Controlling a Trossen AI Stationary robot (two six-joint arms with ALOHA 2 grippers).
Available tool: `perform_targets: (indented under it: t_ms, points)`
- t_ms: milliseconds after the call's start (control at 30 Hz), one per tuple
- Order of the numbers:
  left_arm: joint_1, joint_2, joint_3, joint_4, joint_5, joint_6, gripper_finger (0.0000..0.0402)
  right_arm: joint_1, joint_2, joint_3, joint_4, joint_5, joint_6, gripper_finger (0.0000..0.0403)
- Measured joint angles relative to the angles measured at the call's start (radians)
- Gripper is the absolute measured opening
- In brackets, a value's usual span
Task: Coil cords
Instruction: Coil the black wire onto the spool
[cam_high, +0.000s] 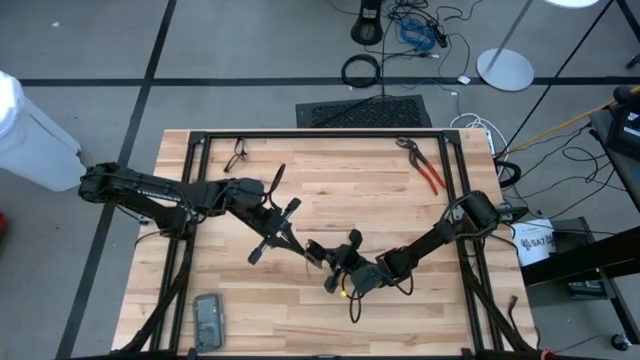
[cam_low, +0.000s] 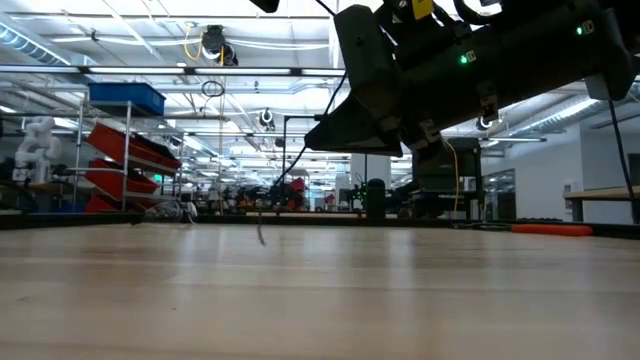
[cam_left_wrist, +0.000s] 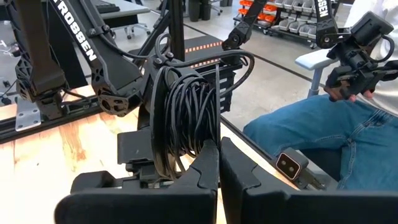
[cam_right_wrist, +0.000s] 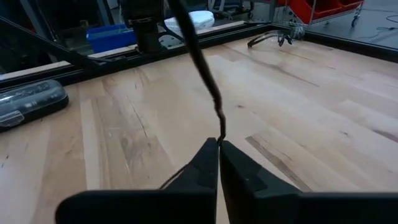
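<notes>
Spanning pale wooden tabletop (cam_high: 300, 200), workshop beyond

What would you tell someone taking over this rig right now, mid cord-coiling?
Left pincer: shut, raised over the middle of the wooden table, pinching the rim of a spool of the thin black cord, which is bundled in loops right in front of it.
Right pincer: shut on a single strand of the same cord, well above the tabletop, close to the left one.
Done: most of the cord looks gathered into loops.
Left: probably the strand at the right pincer still has to be wound in; whether the coil is secured cannot be seen.
Red-handled pliers lie untouched near the far right corner.
</notes>
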Motion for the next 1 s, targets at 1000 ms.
perform_targets:
  t_ms: [1000]
  points:
    - [0.0,0.0,0.001,-0.031,-0.001,0.0,0.0002,0.164,-0.374,-0.001,-0.297,0.095,-0.193,0.0]
